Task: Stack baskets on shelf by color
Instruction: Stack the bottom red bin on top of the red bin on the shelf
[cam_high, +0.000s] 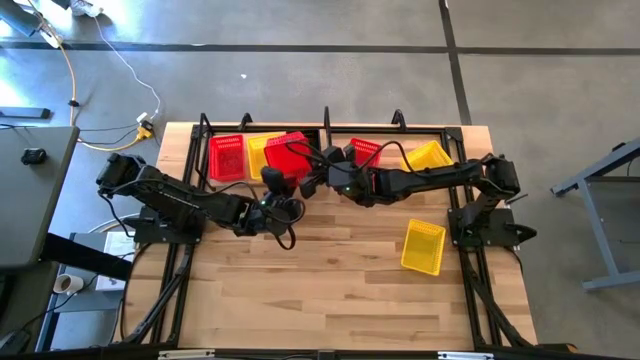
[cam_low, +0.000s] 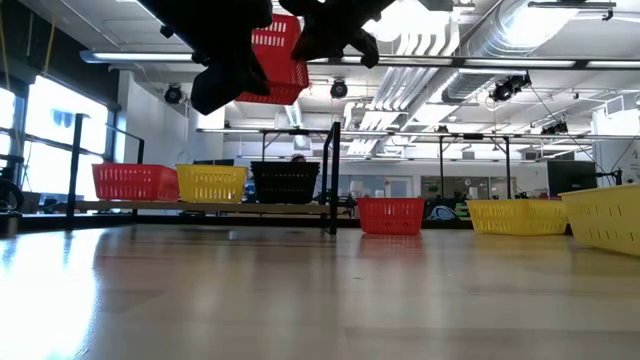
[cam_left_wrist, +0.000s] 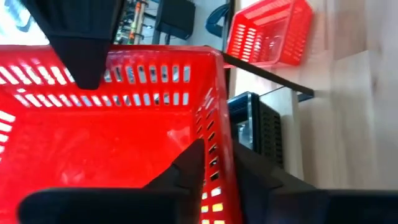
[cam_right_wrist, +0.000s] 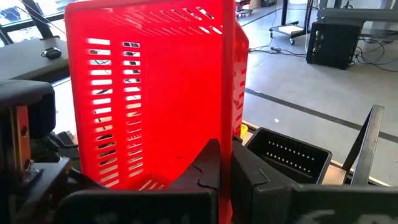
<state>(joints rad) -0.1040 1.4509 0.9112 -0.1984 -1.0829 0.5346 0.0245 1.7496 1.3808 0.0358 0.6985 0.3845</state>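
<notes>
A red basket (cam_high: 290, 155) is held high above the shelf (cam_high: 325, 128) by my right gripper; in the low view this red basket (cam_low: 275, 60) hangs well above the shelf board. My left gripper (cam_high: 272, 180) (cam_left_wrist: 217, 167) is still closing around one of its walls and my right gripper (cam_high: 312, 183) (cam_right_wrist: 225, 152) is shut on another. On the shelf stand a red basket (cam_low: 135, 182), a yellow basket (cam_low: 212, 183) and a black basket (cam_low: 285, 182) left of the divider, and a red basket (cam_low: 390, 215) and a yellow basket (cam_low: 515, 215) stand on the tabletop right of it. My left gripper is closing on a side wall of the red basket at its rim (cam_left_wrist: 219, 149), one finger (cam_left_wrist: 186, 171) inside and one finger (cam_left_wrist: 261, 180) outside. The basket is lifted clear of everything. My right gripper pinches another wall of the same basket by its edge (cam_right_wrist: 227, 124), one finger (cam_right_wrist: 208, 165) on each face. The basket stands tilted on end before the gripper, lifted clear, above the black basket (cam_right_wrist: 289, 155).
A third yellow basket (cam_high: 423, 246) lies on the slatted tabletop near the right arm's base. The shelf's black posts and central divider (cam_low: 335, 175) stand at the table's far edge. Bare tabletop (cam_high: 320, 290) spreads across the near half.
</notes>
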